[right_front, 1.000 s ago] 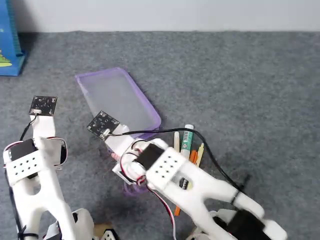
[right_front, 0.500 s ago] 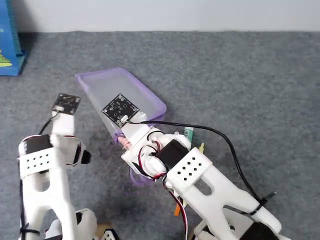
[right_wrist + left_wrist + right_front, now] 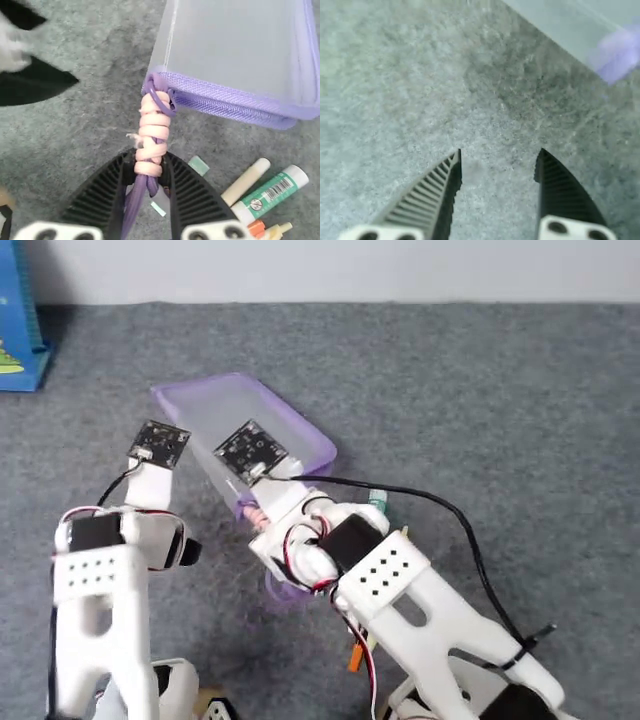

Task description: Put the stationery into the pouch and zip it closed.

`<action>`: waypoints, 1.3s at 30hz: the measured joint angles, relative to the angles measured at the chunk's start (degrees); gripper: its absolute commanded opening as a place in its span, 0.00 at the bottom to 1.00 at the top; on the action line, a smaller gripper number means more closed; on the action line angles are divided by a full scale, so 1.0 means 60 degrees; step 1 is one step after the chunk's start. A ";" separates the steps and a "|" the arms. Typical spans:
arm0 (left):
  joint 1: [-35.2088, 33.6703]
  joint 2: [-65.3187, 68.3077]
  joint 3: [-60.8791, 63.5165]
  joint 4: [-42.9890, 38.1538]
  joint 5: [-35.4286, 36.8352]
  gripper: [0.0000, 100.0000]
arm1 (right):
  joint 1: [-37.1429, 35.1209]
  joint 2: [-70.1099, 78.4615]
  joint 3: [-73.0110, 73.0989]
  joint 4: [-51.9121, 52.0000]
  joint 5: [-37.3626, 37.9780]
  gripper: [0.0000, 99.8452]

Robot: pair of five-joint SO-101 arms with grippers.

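The translucent purple pouch [image 3: 225, 420] lies on the grey carpet, and its zippered edge [image 3: 225, 100] faces my right gripper. That gripper [image 3: 148, 172] is shut on the pink braided zipper pull [image 3: 151, 130], which hangs from the pouch's near corner. Loose stationery lies beside it: a cream stick [image 3: 245, 182], a green-and-white tube [image 3: 270, 192] and an orange piece [image 3: 255, 227]. The tube's tip [image 3: 378, 500] pokes out from under the right arm. My left gripper [image 3: 497, 170] hangs open over bare carpet, just short of the pouch's corner [image 3: 615, 50].
A blue box [image 3: 15, 320] stands at the far left edge by the white wall. Open carpet stretches to the right and behind the pouch. The left gripper's black fingers [image 3: 35, 82] sit close to the pull in the right wrist view.
Both arms have moved forward towards the pouch. The left arm has swung right, close to the pouch's near corner. The right arm now covers most of the stationery, and the pouch's near edge has lifted.
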 measured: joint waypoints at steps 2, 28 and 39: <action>0.0000 -0.1026 0.0073 0.0117 0.0278 0.23 | 0.0103 0.0000 0.0015 -0.0029 0.0000 0.01; 0.1788 -0.6227 0.3253 -0.1363 0.1978 0.24 | -0.0571 -0.1744 0.0015 -0.0073 -0.0689 0.01; 0.2359 -0.6286 0.3253 -0.1656 0.2725 0.24 | -0.0645 -0.1744 0.0015 -0.0073 -0.0689 0.01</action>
